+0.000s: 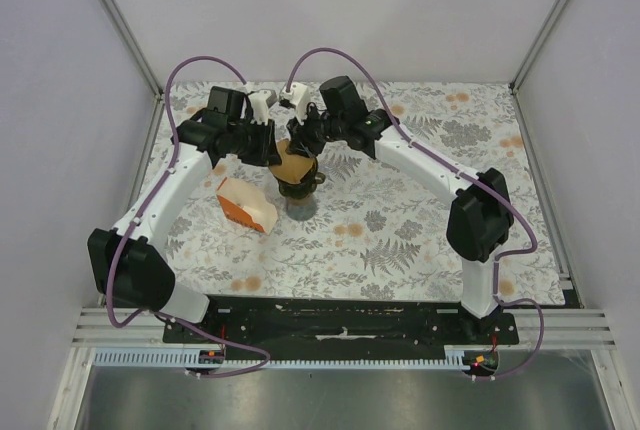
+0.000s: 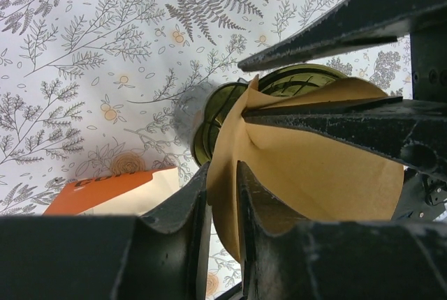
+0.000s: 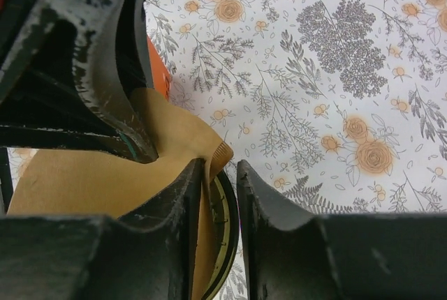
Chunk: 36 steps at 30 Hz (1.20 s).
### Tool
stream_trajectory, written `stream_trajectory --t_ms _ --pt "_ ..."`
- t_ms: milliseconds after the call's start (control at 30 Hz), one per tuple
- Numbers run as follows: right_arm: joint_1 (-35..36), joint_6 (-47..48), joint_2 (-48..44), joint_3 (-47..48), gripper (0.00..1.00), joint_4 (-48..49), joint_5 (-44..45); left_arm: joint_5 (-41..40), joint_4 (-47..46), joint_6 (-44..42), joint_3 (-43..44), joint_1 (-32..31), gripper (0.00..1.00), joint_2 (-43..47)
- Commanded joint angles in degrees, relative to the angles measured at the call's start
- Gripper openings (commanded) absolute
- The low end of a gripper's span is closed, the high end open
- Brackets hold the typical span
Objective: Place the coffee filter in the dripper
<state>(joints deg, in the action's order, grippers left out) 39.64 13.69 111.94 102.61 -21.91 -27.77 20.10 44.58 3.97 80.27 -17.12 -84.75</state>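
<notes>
The tan coffee filter [image 1: 292,162] sits opened over the mouth of the dark green dripper [image 1: 300,192], which stands on a clear glass vessel. My left gripper [image 1: 275,147] is shut on the filter's left edge; in the left wrist view the paper [image 2: 314,167] runs between its jaws [image 2: 223,185] and the dripper's rim [image 2: 300,80] shows behind. My right gripper [image 1: 301,138] pinches the filter's opposite edge [image 3: 84,181] between its jaws [image 3: 222,174], with the dripper's rim [image 3: 225,234] just beneath. The dripper's lower part shows in the top external view.
An orange and white wedge-shaped carton [image 1: 245,205] lies on the cloth left of the dripper, close to my left arm; it also shows in the left wrist view [image 2: 105,192]. Grey walls enclose the table [image 1: 420,230] on three sides.
</notes>
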Motion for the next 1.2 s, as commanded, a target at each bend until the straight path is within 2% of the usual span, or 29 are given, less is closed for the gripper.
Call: stream_trajectory --t_ms 0,100,167,233,300,433,533,667,867,1167 --pt "0.2 1.8 -0.2 0.4 0.31 1.1 -2.1 2.1 -2.6 -0.4 -0.2 -0.4 0.25 -0.2" --pt "0.0 2.2 -0.1 0.1 0.18 1.2 -2.6 2.1 -3.1 -0.1 -0.5 -0.4 0.25 -0.2" --pt "0.0 2.7 -0.2 -0.3 0.05 1.2 -2.5 2.2 -3.3 0.0 -0.6 -0.4 0.25 -0.2" --pt "0.0 3.1 -0.4 -0.7 0.04 1.3 -2.5 2.2 -3.3 -0.1 -0.8 -0.4 0.25 -0.1" --pt "0.0 3.6 -0.6 -0.9 0.13 1.2 -2.6 2.1 -3.3 -0.1 -1.2 -0.4 0.25 0.1" --pt "0.0 4.0 -0.9 -1.4 0.46 1.2 -2.6 2.2 -2.9 -0.5 -1.5 -0.3 0.25 0.6" --pt "-0.1 3.8 -0.9 -1.7 0.52 1.4 -2.5 2.4 -2.5 -1.1 -1.3 -0.4 0.25 0.8" --pt "0.0 3.9 -0.5 -3.5 0.52 2.2 -2.2 1.9 -2.1 -1.9 -1.4 -0.4 0.26 1.2" --pt "0.0 4.8 0.3 -3.8 0.41 2.4 -1.4 1.8 -2.2 -2.1 -2.1 -0.4 0.26 1.3" --pt "0.0 5.7 0.4 -4.2 0.11 2.6 -0.6 1.8 -2.5 -1.9 -2.4 -0.3 0.26 1.3"
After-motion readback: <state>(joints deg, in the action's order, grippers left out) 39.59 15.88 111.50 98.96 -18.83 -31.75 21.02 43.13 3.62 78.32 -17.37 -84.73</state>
